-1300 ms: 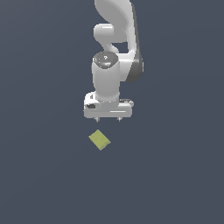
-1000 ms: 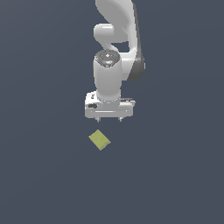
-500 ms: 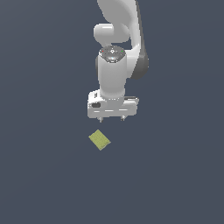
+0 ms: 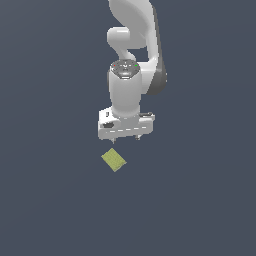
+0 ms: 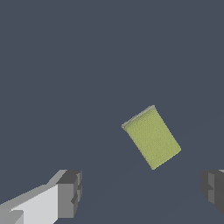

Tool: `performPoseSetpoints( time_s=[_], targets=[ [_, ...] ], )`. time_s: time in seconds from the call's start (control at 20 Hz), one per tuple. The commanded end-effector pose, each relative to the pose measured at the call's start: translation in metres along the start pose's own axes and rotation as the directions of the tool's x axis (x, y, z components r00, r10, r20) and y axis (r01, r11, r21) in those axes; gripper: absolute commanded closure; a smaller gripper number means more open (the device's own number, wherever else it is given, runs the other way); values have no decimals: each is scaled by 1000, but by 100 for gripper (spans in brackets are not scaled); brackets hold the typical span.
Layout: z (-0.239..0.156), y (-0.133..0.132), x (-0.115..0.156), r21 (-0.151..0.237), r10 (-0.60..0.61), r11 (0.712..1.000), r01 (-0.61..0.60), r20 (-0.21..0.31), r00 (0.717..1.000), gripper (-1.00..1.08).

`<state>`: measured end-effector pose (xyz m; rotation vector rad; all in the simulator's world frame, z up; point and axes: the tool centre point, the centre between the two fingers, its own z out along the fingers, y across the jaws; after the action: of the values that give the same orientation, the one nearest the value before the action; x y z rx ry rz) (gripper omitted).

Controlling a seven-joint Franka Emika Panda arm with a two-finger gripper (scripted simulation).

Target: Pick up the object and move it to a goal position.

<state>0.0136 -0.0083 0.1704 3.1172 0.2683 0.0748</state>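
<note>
The yellow-green block lies flat on the dark grey floor, turned at an angle, just below the white gripper in the exterior view. The gripper points down, is open and empty, and hangs above the block, apart from it and a little toward the exterior view's right. In the wrist view the block lies on the floor between and beyond the two dark fingertips, nearer the other fingertip. The gripper holds nothing.
Plain dark grey floor all around. The white arm rises behind the gripper.
The gripper has shifted slightly to the exterior view's right and turned a little about its axis. The block has not moved.
</note>
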Motion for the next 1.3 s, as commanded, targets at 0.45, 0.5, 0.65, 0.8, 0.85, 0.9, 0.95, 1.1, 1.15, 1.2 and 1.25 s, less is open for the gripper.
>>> performPoseSetpoints(
  time_s=[0.45,0.5,0.65,0.8,0.85,0.9,0.95,1.1,1.15,1.2,1.25],
  targets=[
    [41,24,2,4,-228,974,228,19,973,-92],
    [45,27,2,6,-251,968,251,21,968,-92],
    [58,34,2,11,-320,948,319,25,947,-92],
    [71,41,2,17,-386,923,385,28,922,-92],
    [75,44,1,19,-406,914,406,29,913,-92],
    [79,46,1,21,-425,905,425,30,905,-92],
    [83,48,1,23,-443,896,443,30,896,-92],
    [93,53,0,28,-490,872,489,30,871,-92],
    [95,54,0,30,-503,864,502,30,864,-92],
    [98,56,0,32,-514,857,514,30,857,-92],
    [100,57,-1,33,-525,851,524,30,850,-92]
  ],
)
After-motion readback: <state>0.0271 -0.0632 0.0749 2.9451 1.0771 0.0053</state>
